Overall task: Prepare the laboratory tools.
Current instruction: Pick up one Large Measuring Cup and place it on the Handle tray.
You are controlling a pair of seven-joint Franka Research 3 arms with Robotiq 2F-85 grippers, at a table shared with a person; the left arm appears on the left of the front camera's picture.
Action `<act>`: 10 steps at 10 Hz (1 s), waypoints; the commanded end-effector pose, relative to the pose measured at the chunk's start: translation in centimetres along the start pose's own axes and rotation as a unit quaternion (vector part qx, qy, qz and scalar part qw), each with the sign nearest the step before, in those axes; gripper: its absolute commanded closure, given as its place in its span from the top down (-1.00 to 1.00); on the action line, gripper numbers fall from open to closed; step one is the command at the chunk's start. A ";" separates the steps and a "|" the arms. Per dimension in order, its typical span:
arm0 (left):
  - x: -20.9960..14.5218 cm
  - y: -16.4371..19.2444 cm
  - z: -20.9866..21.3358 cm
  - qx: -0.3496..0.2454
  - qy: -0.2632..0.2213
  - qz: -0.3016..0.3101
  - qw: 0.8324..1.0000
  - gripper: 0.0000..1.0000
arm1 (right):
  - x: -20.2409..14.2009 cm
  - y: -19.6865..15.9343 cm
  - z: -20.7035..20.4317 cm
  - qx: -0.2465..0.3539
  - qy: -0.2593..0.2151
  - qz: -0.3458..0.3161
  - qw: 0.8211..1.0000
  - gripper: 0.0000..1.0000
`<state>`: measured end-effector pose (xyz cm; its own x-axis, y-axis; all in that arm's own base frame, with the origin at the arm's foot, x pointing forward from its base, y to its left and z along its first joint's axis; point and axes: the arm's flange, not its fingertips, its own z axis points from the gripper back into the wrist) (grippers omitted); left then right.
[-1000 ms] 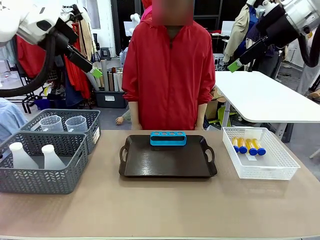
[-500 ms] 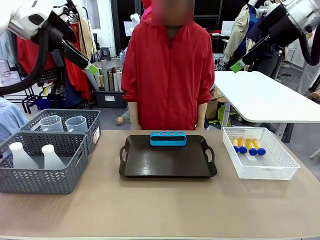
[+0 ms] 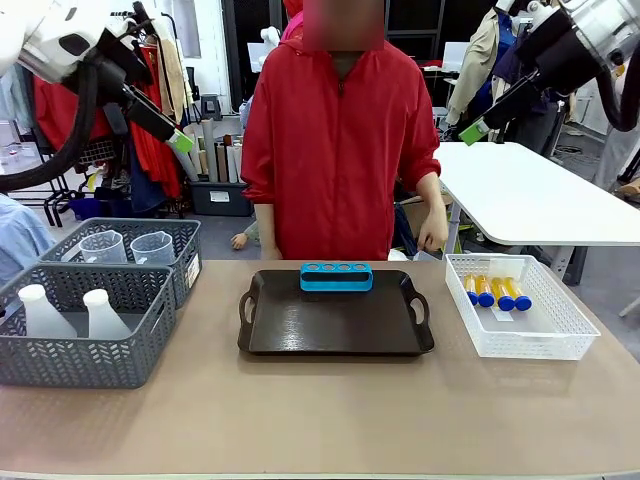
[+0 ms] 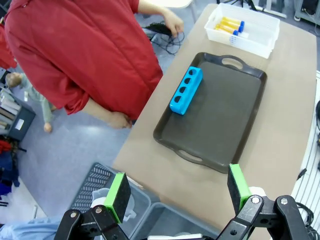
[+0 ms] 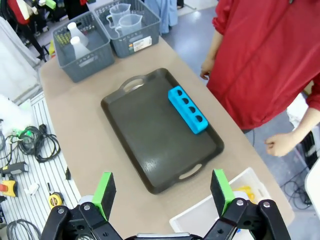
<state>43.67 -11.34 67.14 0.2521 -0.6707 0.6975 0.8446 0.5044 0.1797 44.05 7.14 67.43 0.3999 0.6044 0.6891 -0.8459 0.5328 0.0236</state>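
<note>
Several tubes (image 3: 497,292) of orange liquid with blue caps lie in a white mesh basket (image 3: 520,345) at the right. Two clear handled beakers (image 3: 128,247) stand in the rear grey basket at the left, and two white flasks (image 3: 70,310) in the front one. From the wrist views I see the tubes (image 4: 229,25), the beakers (image 5: 125,17) and the flasks (image 5: 77,42). My left gripper (image 3: 180,141) (image 4: 178,190) hangs high over the left side, open and holding nothing. High at the right, my right gripper (image 3: 472,131) (image 5: 162,190) is open too.
A dark brown handled tray (image 3: 335,330) lies mid-table with a blue four-hole rack (image 3: 336,277) at its far edge. A person in a red jacket stands behind it, one hand (image 3: 432,235) near the white basket. Bare tabletop runs along the near edge.
The person's hand has swung out to the right, toward the white basket. My left gripper has shifted slightly up and to the left. Nothing on the table moved.
</note>
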 end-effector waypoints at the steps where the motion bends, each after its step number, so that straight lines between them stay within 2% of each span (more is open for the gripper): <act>1: 0.1 -0.2 0.3 -0.001 -0.006 0.000 1.000 1.00 | 0.0 -0.1 0.0 -0.001 0.001 0.002 1.000 1.00; 8: 0.1 -0.2 0.3 -0.001 -0.006 0.000 1.000 1.00 | 0.0 -0.1 0.0 -0.001 0.001 0.002 1.000 1.00; 9: 0.1 -0.1 0.1 0.000 -0.001 -0.001 1.000 1.00 | 0.0 -0.1 0.0 -0.001 0.001 0.002 1.000 1.00; 10: -0.2 0.5 1.2 -0.012 0.033 -0.001 0.999 1.00 | 0.0 -0.1 0.0 -0.001 0.001 0.002 1.000 1.00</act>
<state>43.56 -11.18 67.12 0.2554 -0.6809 0.6864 0.8495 0.4970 0.1769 44.04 7.10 67.44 0.4019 0.6057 0.6867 -0.8437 0.5365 0.0206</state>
